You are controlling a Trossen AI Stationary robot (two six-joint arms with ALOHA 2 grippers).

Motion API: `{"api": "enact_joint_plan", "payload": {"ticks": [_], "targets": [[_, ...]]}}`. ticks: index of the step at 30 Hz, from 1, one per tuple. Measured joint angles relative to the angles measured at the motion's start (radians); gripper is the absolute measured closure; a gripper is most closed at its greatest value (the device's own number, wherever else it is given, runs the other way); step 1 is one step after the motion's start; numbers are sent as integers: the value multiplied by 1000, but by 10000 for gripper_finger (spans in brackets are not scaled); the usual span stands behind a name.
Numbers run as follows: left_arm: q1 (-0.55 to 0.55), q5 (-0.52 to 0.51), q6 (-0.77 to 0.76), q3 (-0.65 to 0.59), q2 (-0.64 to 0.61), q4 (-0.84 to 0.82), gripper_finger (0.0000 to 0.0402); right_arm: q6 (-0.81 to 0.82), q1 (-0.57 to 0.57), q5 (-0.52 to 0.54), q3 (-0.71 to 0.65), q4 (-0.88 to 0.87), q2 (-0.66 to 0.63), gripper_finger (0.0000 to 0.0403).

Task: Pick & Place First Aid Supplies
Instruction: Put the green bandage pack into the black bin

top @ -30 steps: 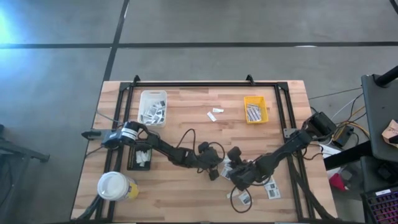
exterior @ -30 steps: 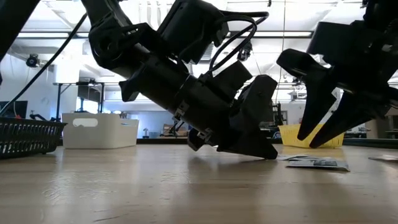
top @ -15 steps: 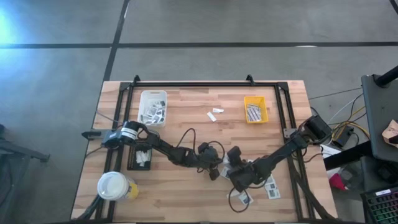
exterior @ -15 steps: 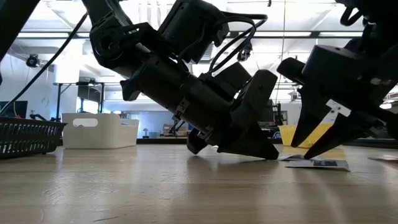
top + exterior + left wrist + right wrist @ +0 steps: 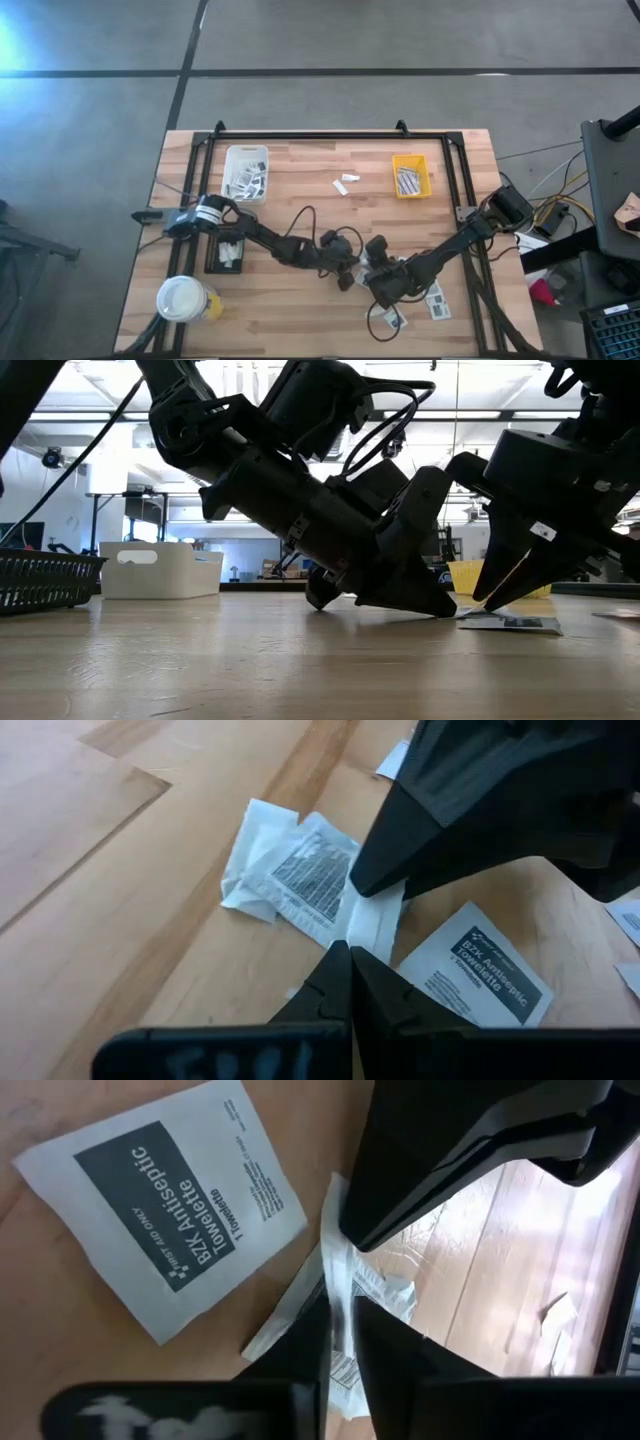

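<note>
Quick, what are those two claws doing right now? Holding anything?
Left gripper: fingers shut, tips pressed on a white packet on the table.
Right gripper: fingers closing around the same packet; a firm hold cannot be told.

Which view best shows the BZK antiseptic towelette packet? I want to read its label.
The right wrist view: the BZK antiseptic towelette packet lies flat, its dark label readable. The left wrist view shows it smaller and angled. The low view gives only flat packets edge-on; in the high view the label is too small to read.
</note>
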Motion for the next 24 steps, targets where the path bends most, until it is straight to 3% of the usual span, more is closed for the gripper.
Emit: {"api": "enact_joint_plan", "payload": {"ticks": [8, 24], "targets": [[3, 15, 19, 6, 0, 3, 401, 1, 0, 0, 0, 0, 0, 392], [4, -8, 209, 4, -117, -59, 401, 28, 34, 0, 6, -3, -3, 394]]}}
